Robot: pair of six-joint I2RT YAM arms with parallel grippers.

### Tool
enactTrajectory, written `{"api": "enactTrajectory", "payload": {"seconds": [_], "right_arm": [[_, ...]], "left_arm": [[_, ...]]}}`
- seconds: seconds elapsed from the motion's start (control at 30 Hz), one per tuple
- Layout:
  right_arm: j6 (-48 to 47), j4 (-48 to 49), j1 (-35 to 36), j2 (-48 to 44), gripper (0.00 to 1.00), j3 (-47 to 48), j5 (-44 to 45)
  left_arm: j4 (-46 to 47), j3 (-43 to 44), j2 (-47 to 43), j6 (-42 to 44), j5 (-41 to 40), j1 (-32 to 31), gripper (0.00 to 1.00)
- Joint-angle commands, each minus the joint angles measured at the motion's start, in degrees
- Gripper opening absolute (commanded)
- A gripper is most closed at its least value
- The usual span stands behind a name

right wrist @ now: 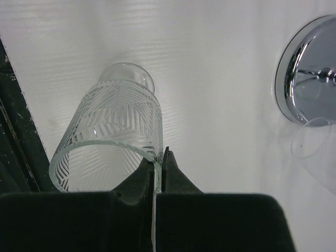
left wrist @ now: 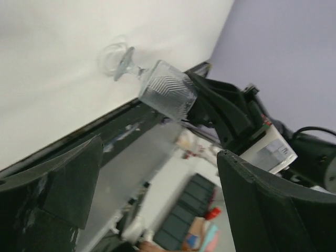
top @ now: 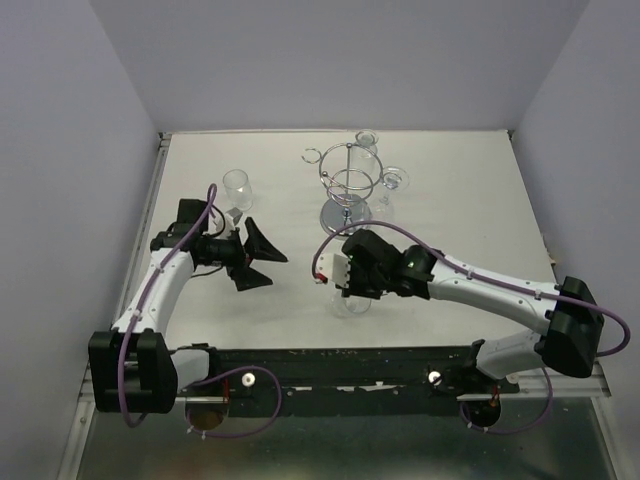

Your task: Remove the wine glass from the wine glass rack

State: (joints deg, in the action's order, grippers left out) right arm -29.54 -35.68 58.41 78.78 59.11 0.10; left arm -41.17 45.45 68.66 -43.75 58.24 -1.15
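The chrome wine glass rack (top: pixel 345 178) stands at the table's far middle on its round mirrored base (right wrist: pixel 307 73). Two clear glasses (top: pixel 367 143) still hang on its loops. My right gripper (top: pixel 345 288) is in front of the rack, shut on the rim of a cut-pattern wine glass (right wrist: pixel 113 128). One finger is inside the rim and one outside. The glass (left wrist: pixel 165 89) is tilted, its foot (left wrist: pixel 113 58) at or just above the tabletop. My left gripper (top: pixel 262 255) is open and empty, left of the held glass.
Another clear glass (top: pixel 237 185) stands upright on the table behind my left arm. The dark front rail (top: pixel 330 355) runs just in front of the held glass. Walls enclose the table (top: pixel 450 200) on three sides.
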Motion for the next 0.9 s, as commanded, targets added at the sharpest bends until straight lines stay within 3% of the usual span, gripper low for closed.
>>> {"api": "enactTrajectory", "payload": {"seconds": [0.0, 0.1, 0.27, 0.37, 0.43, 0.7, 0.87], "right_arm": [[-3.94, -0.62, 0.12, 1.54, 0.01, 1.71, -0.98], [-4.47, -1.23, 0.12, 3.83, 0.01, 3.2, -1.24], [-4.47, -0.97, 0.21, 7.26, 0.03, 5.74, -0.36], [-4.56, -1.49, 0.21, 9.36, 0.15, 7.76, 1.29], [-4.47, -2.63, 0.12, 10.95, 0.24, 9.26, 1.22], [-3.51, -5.72, -0.05, 13.59, 0.4, 14.54, 0.25], [-2.46, -7.82, -0.49, 12.45, 0.45, 18.4, 1.22]], "left_arm": [[-14.01, 7.88, -3.88, 21.13, -11.37, 0.36, 0.99], [-13.6, 9.65, -9.05, 26.59, -17.17, 0.36, 0.99], [-3.07, 8.25, -23.02, 33.21, -21.93, 0.36, 0.99], [-1.55, 9.04, -26.82, 36.0, -16.86, 0.44, 0.99], [0.29, 8.43, -28.84, 34.35, -18.06, 0.44, 0.99], [0.56, 8.78, -30.87, 36.97, -17.99, 0.44, 0.99], [-0.49, 9.74, -32.71, 45.3, -12.72, 0.44, 0.99]]}}
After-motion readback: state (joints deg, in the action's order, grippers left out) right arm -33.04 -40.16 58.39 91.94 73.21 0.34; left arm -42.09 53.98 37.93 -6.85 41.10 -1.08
